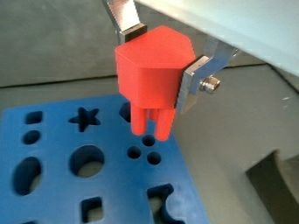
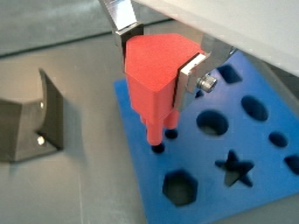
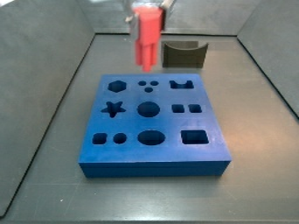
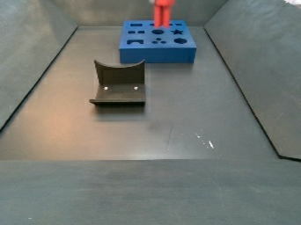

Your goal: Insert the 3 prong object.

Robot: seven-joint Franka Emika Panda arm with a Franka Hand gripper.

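The 3 prong object is bright red-pink with a thick five-sided body and narrow prongs pointing down. My gripper is shut on its body, one silver finger on each side. It hangs upright over the blue board, with the prong tips a little above a group of three small round holes. Both side views show the piece over the board near the edge where those holes lie. It also shows above the board in a side view.
The blue board has other shaped holes: a star, a hexagon, round holes and squares. The dark fixture stands on the grey floor apart from the board, and also shows beyond the board. Grey walls enclose the floor.
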